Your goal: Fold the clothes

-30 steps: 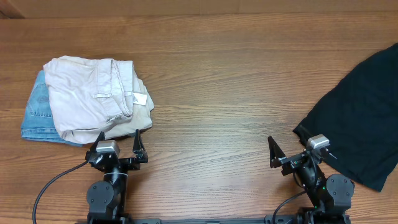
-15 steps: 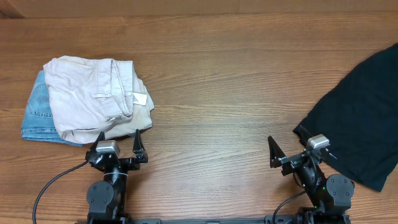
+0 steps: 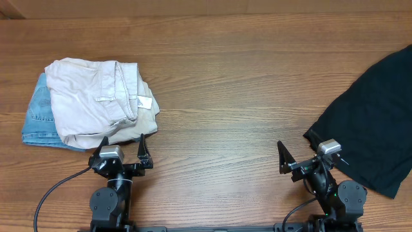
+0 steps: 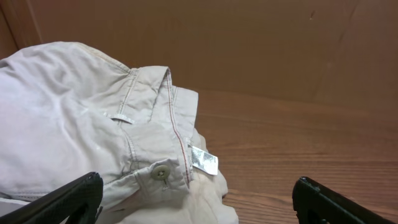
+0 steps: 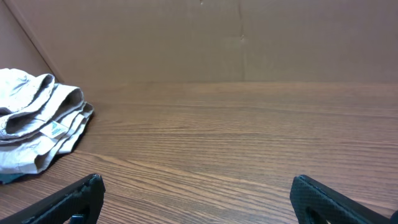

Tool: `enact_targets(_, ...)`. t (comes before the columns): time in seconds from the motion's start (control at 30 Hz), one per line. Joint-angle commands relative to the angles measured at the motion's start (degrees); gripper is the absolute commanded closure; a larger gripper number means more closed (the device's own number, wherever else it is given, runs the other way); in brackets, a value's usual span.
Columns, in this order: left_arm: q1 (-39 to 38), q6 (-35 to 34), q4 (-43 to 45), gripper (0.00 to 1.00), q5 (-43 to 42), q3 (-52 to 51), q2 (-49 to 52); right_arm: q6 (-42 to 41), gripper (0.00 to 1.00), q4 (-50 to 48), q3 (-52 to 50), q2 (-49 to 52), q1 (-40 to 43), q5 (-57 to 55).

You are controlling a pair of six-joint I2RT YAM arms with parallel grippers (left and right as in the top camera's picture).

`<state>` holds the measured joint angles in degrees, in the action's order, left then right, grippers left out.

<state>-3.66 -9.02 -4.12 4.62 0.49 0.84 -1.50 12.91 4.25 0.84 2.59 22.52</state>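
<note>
Both arms sit low at near edge of table point(image 3: 219, 77), well apart. L gripper point(image 3: 122, 143): jaws spread wide, nothing btwn them. Its fingertips point(image 3: 143, 151) stop just short of the beige pants point(image 3: 96, 96), not touching per overhead. R gripper point(image 3: 308, 160): jaws also wide apart, empty, mostly bare wood ahead in wrist view. Beige pants lie folded at table's left side, waistband toward the right w/ white label point(image 3: 145, 102) & button point(image 4: 161, 173) showing. They rest on top of a blue denim piece point(image 3: 35, 119), which sticks out at left & near side. Dark garment point(image 3: 376, 122) lies spread, unfolded, at right side, partly out of frame. Its near-left corner is just beside R gripper; touching or not, can't tell.
</note>
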Motion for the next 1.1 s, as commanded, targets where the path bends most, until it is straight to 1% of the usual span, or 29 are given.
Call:
enact_targets(0.0, 0.31, 0.85, 0.02, 0.00, -0.83, -0.15, -0.63, -0.17, 0.00, -0.35, -0.13, -0.68, -0.33, 0.26)
enact_targets(0.5, 0.31, 0.85, 0.02, 0.00, -0.83, -0.15, -0.63, -0.17, 0.00, -0.33, -0.13, -0.68, -0.33, 0.26)
enact_targets(0.53, 0.31, 3.19, -0.04, 0.00, 0.35, -0.17, -0.59, -0.17, 0.00, -0.33, -0.13, -0.68, -0.33, 0.26)
enact_targets(0.6, 0.37, 13.35, 0.20, 0.00, 1.46, -0.15, -0.50, -0.17, 0.00, -0.33, -0.13, -0.68, -0.33, 0.26)
enact_targets(0.63, 0.37, 14.84, 0.20, 0.00, 1.31, -0.17, -0.50, -0.17, 0.00, -0.50, -0.13, -0.68, -0.33, 0.26)
enact_targets(0.67, 0.37, 14.84, 0.20, 0.00, 1.31, -0.15, -0.50, -0.20, 0.00, -1.09, -0.13, -0.68, -0.33, 0.28)
enact_targets(0.73, 0.37, 16.61, 2.82, 0.00, 1.92, -0.15, -0.50, -0.20, 0.00, -0.57, -0.13, -0.68, -0.33, 0.59)
enact_targets(0.77, 0.35, 16.06, 4.50, 0.00, 0.11, -0.17, -0.50, -0.22, 0.00, -0.22, -0.13, -0.68, -0.33, 1.51)
enact_targets(0.83, 0.26, 15.65, 5.20, 0.00, -4.42, -0.17, -0.50, -0.22, 0.00, -0.22, -0.13, -0.68, -0.33, 3.65)
enact_targets(0.93, 0.26, 15.65, 3.10, 0.00, -8.50, -0.17, -0.50, -0.22, 0.00, -0.33, -0.13, -0.68, -0.33, 7.69)
enact_targets(1.0, 0.26, 15.65, 3.04, 0.00, -12.24, -0.17, -0.50, -0.22, 0.00, -0.39, -0.13, -0.68, -0.33, 7.85)
enact_targets(1.07, 0.26, 15.58, 2.91, 0.00, -15.23, -0.17, -0.50, -2.32, 0.00, -0.72, -0.13, -0.68, -0.33, 7.82)
